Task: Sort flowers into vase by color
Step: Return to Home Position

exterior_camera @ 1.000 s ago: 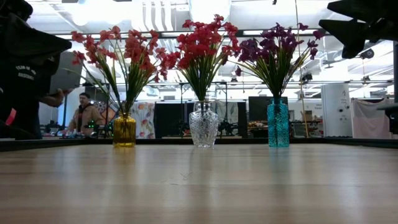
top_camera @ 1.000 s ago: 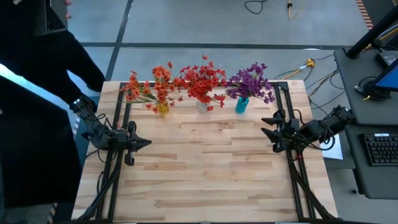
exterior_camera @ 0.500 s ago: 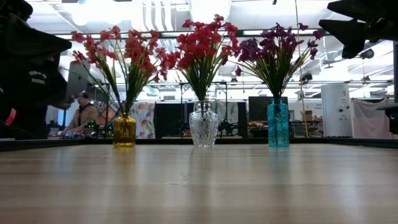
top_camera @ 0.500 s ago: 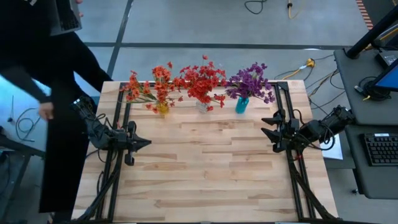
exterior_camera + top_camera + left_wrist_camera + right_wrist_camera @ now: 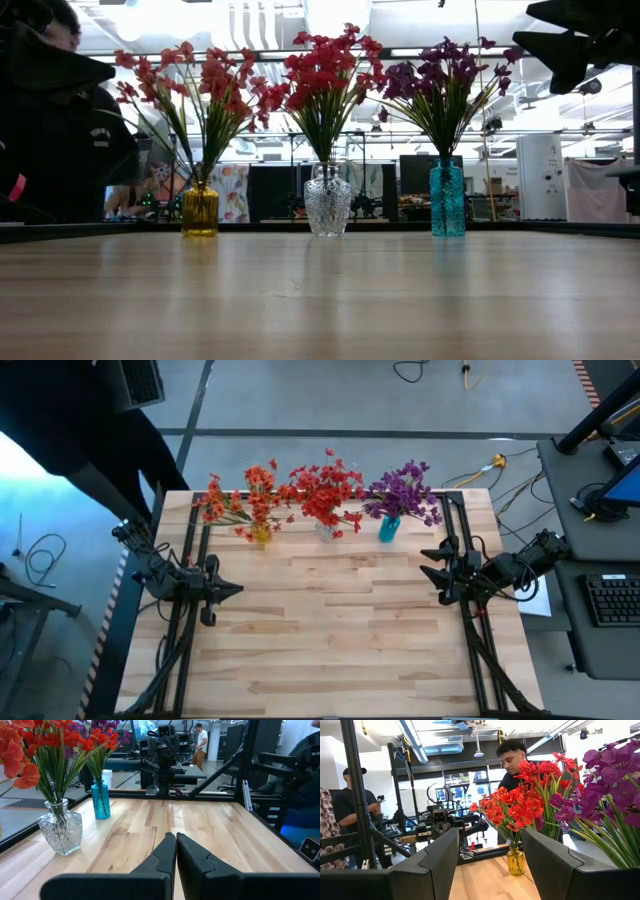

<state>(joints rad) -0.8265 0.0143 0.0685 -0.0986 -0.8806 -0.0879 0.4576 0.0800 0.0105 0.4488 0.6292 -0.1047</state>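
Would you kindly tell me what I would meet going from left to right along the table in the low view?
Yellow vase with orange flowers → clear vase with red flowers → blue vase with purple flowers.

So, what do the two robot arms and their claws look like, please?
The left arm and right arm are dark and jointed, with black cables along them. The left claw and right claw each have two dark, angular fingers tapering to wedge-shaped tips. No markings show.
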